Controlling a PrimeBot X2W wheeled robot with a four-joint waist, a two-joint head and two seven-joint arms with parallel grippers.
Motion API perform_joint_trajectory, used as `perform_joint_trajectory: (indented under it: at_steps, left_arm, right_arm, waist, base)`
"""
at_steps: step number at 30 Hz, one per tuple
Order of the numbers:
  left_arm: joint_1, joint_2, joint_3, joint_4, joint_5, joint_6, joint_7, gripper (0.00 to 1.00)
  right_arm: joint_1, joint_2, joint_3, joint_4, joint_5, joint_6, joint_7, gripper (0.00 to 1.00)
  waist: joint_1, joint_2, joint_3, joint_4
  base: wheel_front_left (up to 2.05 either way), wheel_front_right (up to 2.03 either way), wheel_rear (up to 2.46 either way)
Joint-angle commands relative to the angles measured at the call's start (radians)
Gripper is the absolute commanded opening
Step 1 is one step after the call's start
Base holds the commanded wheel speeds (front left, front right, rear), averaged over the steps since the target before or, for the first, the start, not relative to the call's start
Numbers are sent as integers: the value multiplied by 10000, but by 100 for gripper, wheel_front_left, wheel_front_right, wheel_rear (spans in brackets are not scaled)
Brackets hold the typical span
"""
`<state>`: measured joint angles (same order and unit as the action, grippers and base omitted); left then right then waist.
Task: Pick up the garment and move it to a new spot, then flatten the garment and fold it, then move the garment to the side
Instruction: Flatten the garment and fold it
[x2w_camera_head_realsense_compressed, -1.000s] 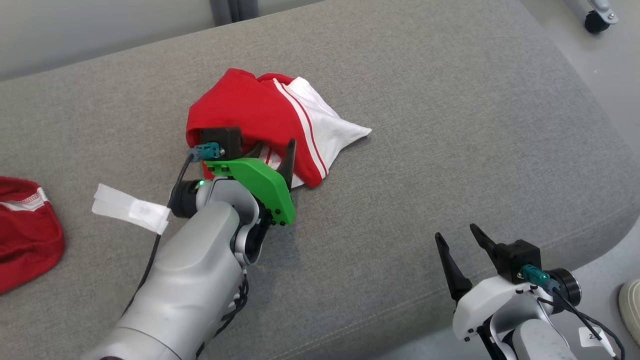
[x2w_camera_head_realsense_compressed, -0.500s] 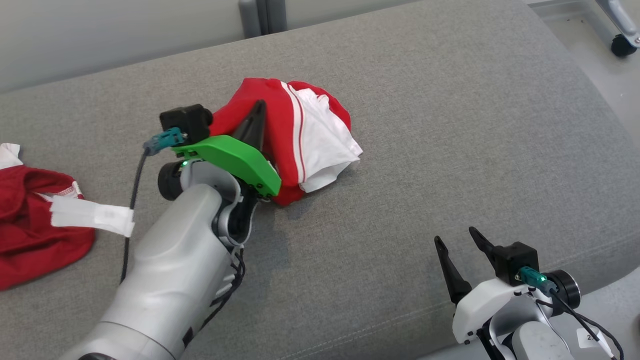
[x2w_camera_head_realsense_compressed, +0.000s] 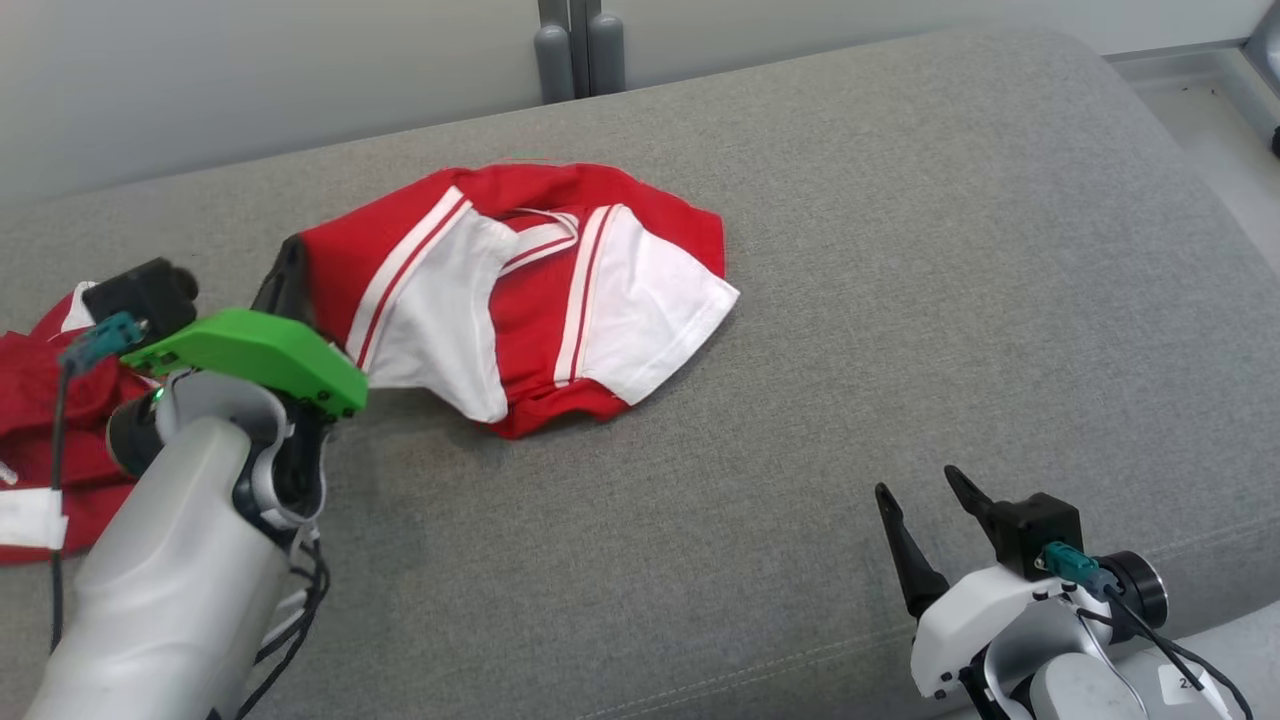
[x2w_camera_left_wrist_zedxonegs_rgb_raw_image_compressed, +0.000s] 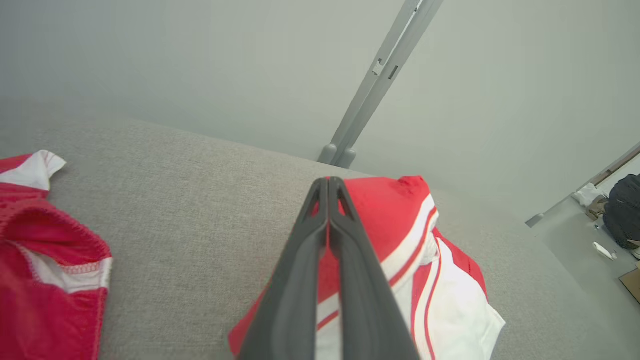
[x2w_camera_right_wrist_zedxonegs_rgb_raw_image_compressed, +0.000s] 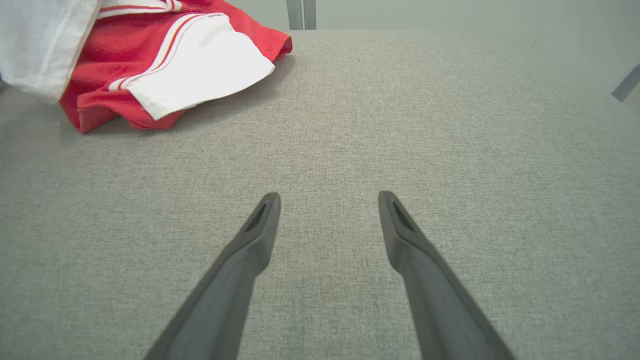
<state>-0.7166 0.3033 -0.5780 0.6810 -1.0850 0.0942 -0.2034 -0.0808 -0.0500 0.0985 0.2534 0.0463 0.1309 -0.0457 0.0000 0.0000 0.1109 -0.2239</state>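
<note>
Our left gripper (x2w_camera_head_realsense_compressed: 288, 280) has its jaws pressed together, pinching the left edge of the garment (x2w_camera_head_realsense_compressed: 520, 300). The garment lies on the sofa (x2w_camera_head_realsense_compressed: 900, 250), its long axis running rightward from that pinch. Our right gripper (x2w_camera_head_realsense_compressed: 915, 482), jaws spread, sits well apart, nearer the garment's free right end.

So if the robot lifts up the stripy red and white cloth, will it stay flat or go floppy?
Probably floppy: the garment sags and creases where the left gripper pinches its edge. Likely light, since it looks like thin cloth.
</note>
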Motion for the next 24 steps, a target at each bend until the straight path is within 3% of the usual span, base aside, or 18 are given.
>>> perform_joint_trajectory:
  at_steps: [1,5,6,7,15,24]
  left_arm:
    - [248,212,80,-38,-103,129,57,0]
    - [799,631,164,9,-159,519,192,0]
    - [901,685,192,36,-181,601,168,9]
    - [993,730,167,107,-135,721,173,100]
    - [1523,461,-18,-175,-142,897,168,100]
    - [2156,74,-907,-1773,321,734,319,100]
  right_arm:
    - [100,-9,-29,-42,-54,-3,19,100]
    - [79,-9,-70,-90,-61,-3,51,100]
    - [73,-9,-74,-94,-58,-3,48,100]
    - [68,-9,-77,-96,-51,-3,51,100]
    - [94,-9,-87,-38,5,-3,43,100]
    - [238,-10,-117,82,133,-3,-4,100]
  waist:
    - [0,0,1,23]
    - [0,0,38,69]
    - [0,0,49,81]
    - [0,0,55,92]
    - [0,0,-50,167]
    - [0,0,-393,219]
  base:
    - [0,0,0]
    - [0,0,0]
    - [0,0,0]
    - [0,0,0]
    - [0,0,0]
    - [0,0,0]
